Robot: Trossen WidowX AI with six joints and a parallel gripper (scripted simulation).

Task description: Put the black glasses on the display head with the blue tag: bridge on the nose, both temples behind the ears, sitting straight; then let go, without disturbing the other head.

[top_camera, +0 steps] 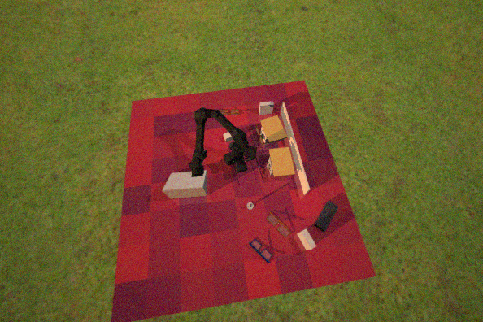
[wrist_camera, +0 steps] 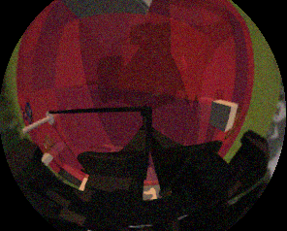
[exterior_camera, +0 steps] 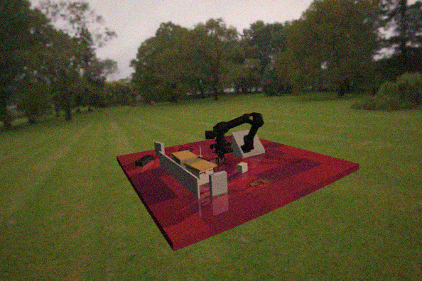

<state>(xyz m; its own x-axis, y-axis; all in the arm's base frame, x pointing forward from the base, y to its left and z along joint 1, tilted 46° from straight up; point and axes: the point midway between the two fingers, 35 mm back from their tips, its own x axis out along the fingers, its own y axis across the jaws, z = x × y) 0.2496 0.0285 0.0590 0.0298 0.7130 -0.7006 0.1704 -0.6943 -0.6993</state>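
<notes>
While the gripper [top_camera: 253, 163] [exterior_camera: 222, 158] [wrist_camera: 144, 128] is hovering just off the 2 display heads, its fingers are clamping the black glasses [wrist_camera: 99, 111]. In the wrist view, 1 long, thin black section of the glasses is extending sideways from the fingertips (the remainder is too dark to resolve). The 2 heads, the first [top_camera: 273, 129] [exterior_camera: 200, 166] and the second [top_camera: 281, 162] [exterior_camera: 184, 156], are standing side by side in front of a long, low panel [top_camera: 296, 150] [exterior_camera: 179, 169]. Which head is bearing the blue tag cannot be determined. The black glasses are being held apart from both heads. Blue-framed glasses [top_camera: 263, 252] and brown-framed glasses [top_camera: 279, 224] are lying on the red mat [top_camera: 163, 252] [exterior_camera: 284, 188] [wrist_camera: 68, 58], near a white block [top_camera: 306, 240].
</notes>
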